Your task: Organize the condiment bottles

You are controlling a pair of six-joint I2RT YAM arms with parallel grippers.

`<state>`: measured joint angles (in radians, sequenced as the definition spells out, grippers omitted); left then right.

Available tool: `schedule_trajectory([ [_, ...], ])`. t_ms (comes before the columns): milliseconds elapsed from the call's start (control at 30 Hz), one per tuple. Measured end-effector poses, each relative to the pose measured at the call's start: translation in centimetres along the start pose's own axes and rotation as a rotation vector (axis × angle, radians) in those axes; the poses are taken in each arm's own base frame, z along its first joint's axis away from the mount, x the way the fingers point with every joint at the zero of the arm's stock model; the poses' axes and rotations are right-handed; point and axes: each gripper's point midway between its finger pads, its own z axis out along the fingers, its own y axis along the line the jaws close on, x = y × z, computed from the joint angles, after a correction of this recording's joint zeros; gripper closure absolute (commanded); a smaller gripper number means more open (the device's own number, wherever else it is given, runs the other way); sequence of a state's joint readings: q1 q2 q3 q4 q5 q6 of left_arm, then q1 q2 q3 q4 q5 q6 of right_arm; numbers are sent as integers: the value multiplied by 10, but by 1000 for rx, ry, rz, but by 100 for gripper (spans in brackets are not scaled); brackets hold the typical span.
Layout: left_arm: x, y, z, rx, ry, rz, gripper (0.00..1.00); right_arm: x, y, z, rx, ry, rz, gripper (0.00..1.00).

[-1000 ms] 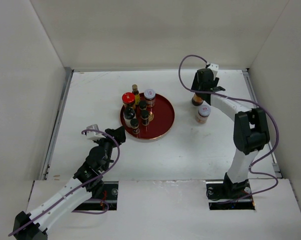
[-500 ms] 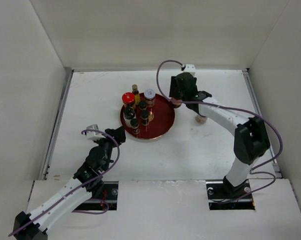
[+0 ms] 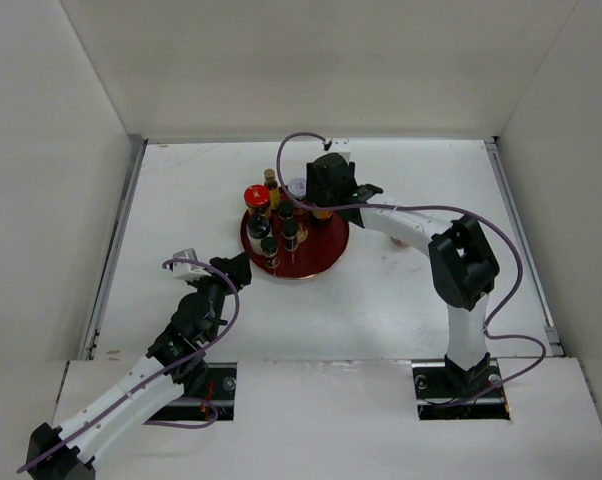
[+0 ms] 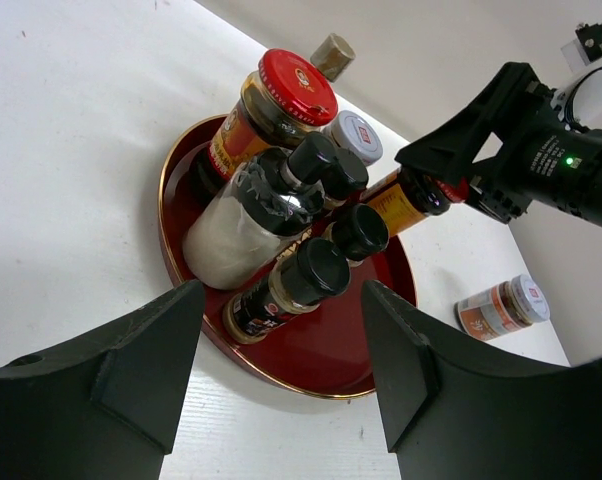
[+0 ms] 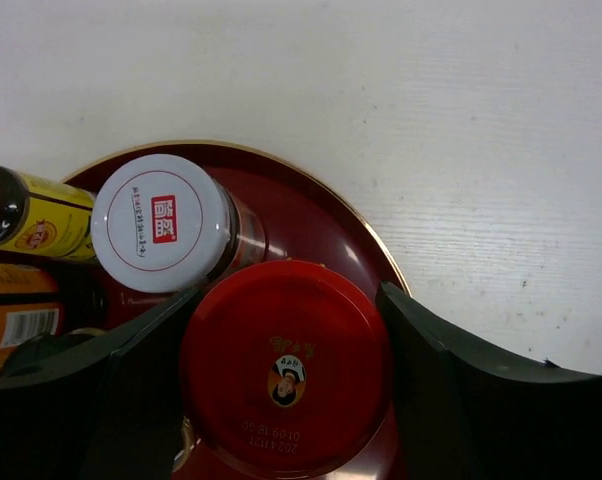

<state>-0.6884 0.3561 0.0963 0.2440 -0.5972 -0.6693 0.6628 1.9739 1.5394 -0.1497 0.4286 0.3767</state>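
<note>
Between the fingers of the right claw (image 5: 289,420) sits a red-capped amber jar (image 5: 283,350), clamped snug on both sides. That's the big change: a second ago this claw was way over at the right of the bench (image 3: 181,190) with the jar, and now it has swung across and hangs over the far-right part of the red tray (image 3: 331,245). Right beside the claw, almost touching the held jar, is the white-lidded jar (image 5: 161,222). A bit further out on that same side you can see the slim yellow-labelled bottle (image 5: 36,215). From the left wrist view the held jar looks tilted, and I can't tell if its base is down on the tray yet, so I wouldn't let go before it's upright and seated. The left claw (image 3: 238,268) hasn't budged. Its fingers are spread wide with nothing in them, parked just off the near edge of the tray, facing the other red-capped jar (image 4: 281,100) and the black-capped bottles (image 4: 316,270) bunched up there. For the task, I'd say this is nearly wrapped up: most of the bottles are already grouped on the tray and this one is about to join them. The leftover is one small jar (image 4: 503,306) out on the bench, well behind the right claw, back where it came from.
</note>
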Motion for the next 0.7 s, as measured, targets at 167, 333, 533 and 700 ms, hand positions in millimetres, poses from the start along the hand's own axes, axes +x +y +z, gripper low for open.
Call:
schedule_trajectory([
  [167, -1, 0, 0, 3, -3, -3, 38, 0, 2, 1, 2, -5, 8, 15],
  [333, -4, -2, -2, 9, -14, -11, 38, -14, 5, -16, -21, -47, 29, 5],
  [533, -4, -1, -2, 7, -12, -9, 38, -55, -25, -85, -48, -162, 83, 3],
  [700, -4, -1, -2, 7, -12, -9, 38, -73, -126, -133, 90, -282, 187, 1],
])
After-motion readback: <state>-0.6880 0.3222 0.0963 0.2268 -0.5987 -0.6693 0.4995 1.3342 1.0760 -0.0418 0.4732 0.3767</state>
